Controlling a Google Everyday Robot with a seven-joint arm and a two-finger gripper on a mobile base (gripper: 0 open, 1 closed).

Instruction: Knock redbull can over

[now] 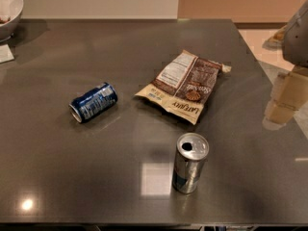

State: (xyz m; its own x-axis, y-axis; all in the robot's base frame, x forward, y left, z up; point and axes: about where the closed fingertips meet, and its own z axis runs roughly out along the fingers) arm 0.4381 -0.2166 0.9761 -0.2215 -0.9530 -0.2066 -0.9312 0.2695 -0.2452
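A slim, tall silver metal redbull can with blue patches (190, 163) is set upright near the front edge of a dark grey tabletop (120, 52); a crumpled brown-and-cream snack bag (185, 86) is laid just behind it, and a shorter dark blue can with white print (93, 102) is laid on its side well to the left. The pale beige gripper (284, 102) is held at the table's right edge, well apart from the slim can; it is wide open.

place: kitchen-like | evidence: grey countertop (57, 167), bowl (8, 8), snack bag (185, 85) | tool (284, 100): right edge
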